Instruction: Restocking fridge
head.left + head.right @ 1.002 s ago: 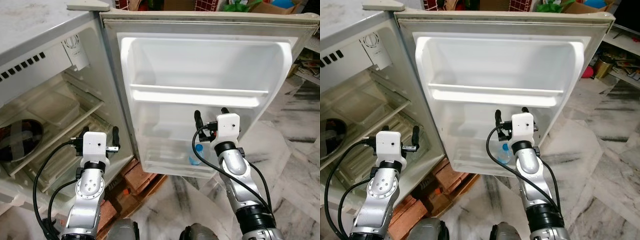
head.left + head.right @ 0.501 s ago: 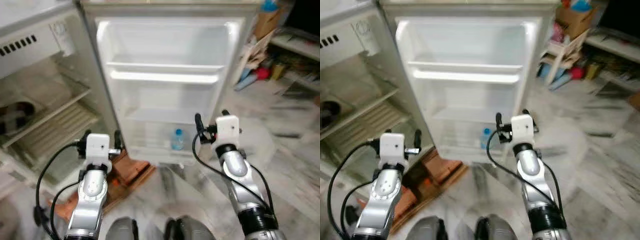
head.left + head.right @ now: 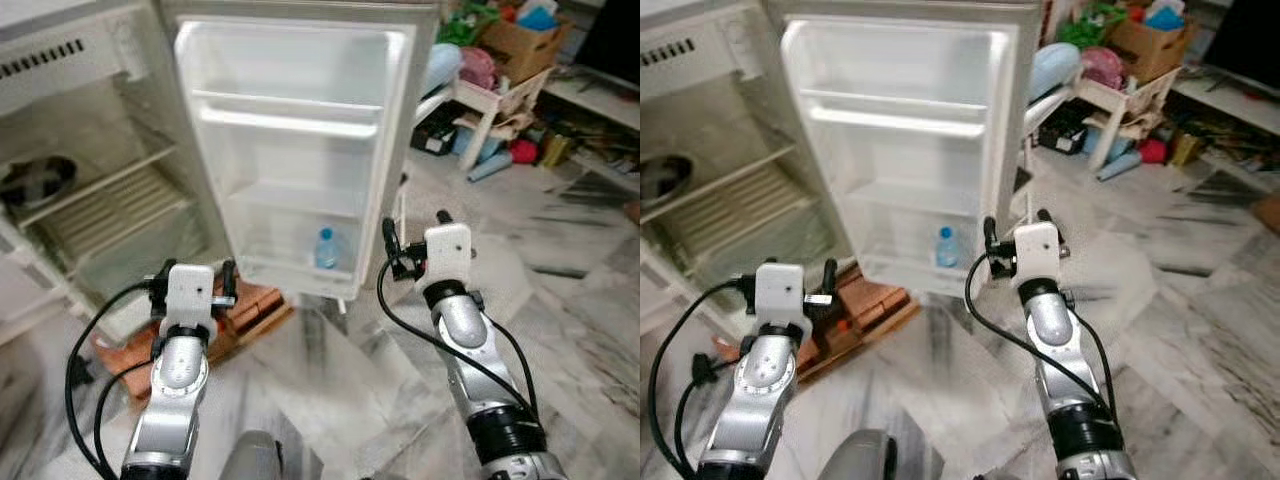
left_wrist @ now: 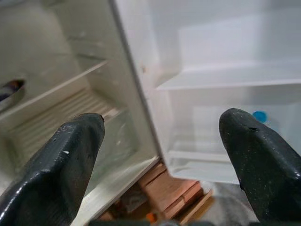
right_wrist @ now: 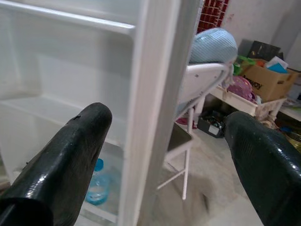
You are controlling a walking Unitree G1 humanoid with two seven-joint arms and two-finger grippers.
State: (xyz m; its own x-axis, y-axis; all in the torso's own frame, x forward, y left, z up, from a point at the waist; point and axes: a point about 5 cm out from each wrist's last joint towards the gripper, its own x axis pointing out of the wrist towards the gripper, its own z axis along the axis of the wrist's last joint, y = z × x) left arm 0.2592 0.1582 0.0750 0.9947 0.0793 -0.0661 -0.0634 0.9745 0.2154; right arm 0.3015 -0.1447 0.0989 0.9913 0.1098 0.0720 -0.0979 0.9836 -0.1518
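left eye view: bottle [image 3: 324, 248] in door shelf [image 3: 300, 272], beyond both spread, empty fingers [image 3: 387, 234]

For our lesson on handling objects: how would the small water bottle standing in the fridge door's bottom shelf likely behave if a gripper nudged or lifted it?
The water bottle stands upright and looks narrow for its height, so a sideways nudge would probably tip it, though the door shelf rail might catch it. Its clear plastic looks smooth, so probably slippery. Round-bodied, it would likely roll once on its side.
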